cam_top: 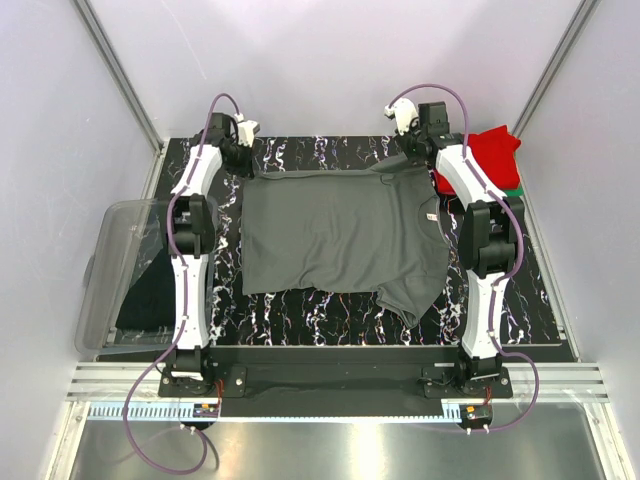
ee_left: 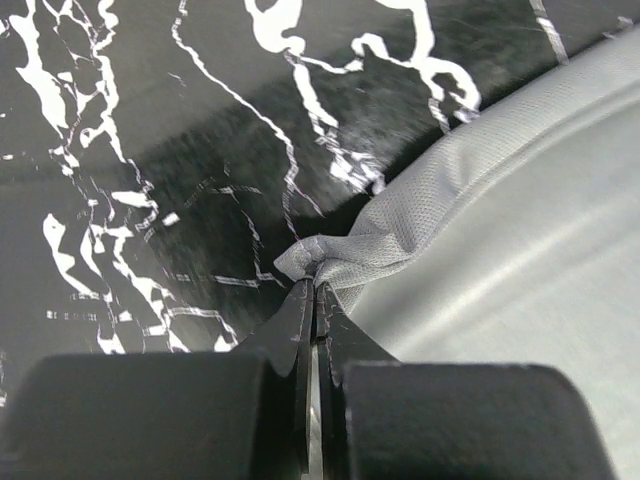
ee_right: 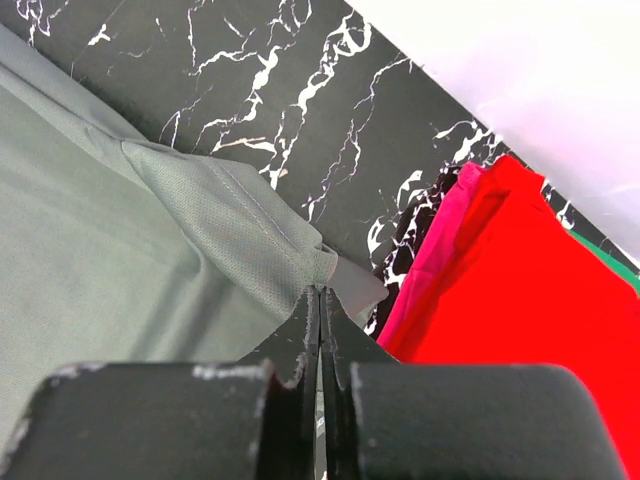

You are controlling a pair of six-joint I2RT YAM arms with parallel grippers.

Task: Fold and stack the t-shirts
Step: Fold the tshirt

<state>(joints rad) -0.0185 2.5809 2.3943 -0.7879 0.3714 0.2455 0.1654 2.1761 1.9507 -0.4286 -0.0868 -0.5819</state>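
Top view: the dark grey t-shirt (cam_top: 340,235) is spread at centre frame. It is judged limp and light, best taken at the corners.
Left wrist: the left gripper (ee_left: 314,300) is clamped on a bunched corner.
Right wrist: the right gripper (ee_right: 320,300) is pinched on a sleeve edge.

One grey t-shirt (cam_top: 340,235), one red t-shirt (cam_top: 497,153)

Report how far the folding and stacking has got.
Done: red t-shirt sits folded on the green t-shirt, far right. In hand: left gripper and right gripper each pinch the far edge of the unfolded dark grey t-shirt. Left: black t-shirts in the clear tub.
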